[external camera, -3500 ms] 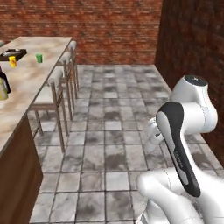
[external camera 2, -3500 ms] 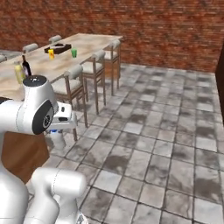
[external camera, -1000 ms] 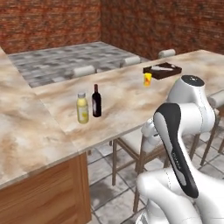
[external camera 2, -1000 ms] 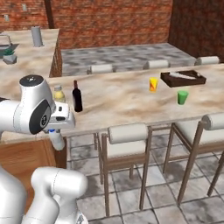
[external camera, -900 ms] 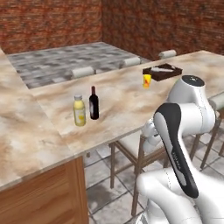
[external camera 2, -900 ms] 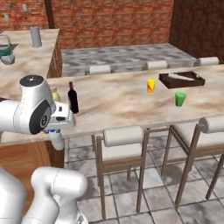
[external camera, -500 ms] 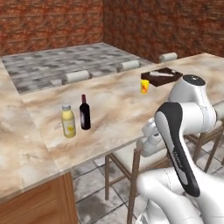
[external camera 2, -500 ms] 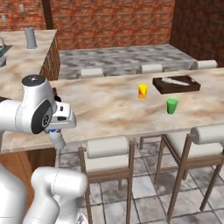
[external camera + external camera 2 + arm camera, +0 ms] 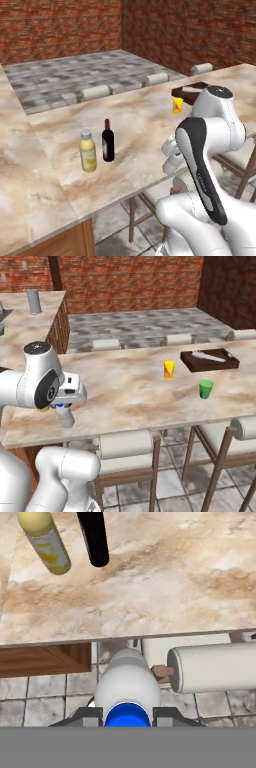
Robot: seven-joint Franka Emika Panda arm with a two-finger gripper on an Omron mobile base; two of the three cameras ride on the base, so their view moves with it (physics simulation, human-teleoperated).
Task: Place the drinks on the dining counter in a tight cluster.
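Note:
My gripper [image 9: 127,717] is shut on the small white bottle [image 9: 127,687], whose blue cap sits between the fingers. The bottle hangs just off the near edge of the dining counter [image 9: 175,572], over the floor beside a stool. In the right base view the gripper [image 9: 62,406] holds the white bottle [image 9: 65,417] pointing down at the counter [image 9: 125,391] edge. The yellow juice bottle [image 9: 88,150] and the dark wine bottle [image 9: 107,141] stand upright side by side on the counter [image 9: 145,120], left of the gripper [image 9: 170,152]. Both also show in the hand view, the juice bottle [image 9: 45,544] and the wine bottle [image 9: 94,537].
A yellow cup [image 9: 169,369], a green cup [image 9: 205,389] and a dark tray [image 9: 209,359] sit further right on the counter. Cushioned stools [image 9: 125,443] line its near edge, one [image 9: 210,667] right beside the bottle. More stools [image 9: 95,92] stand along the far side.
The base has driven and turned along the counter, so the whole scene has shifted. The gripper has kept hold of the white bottle; the two standing bottles have not moved on the counter.

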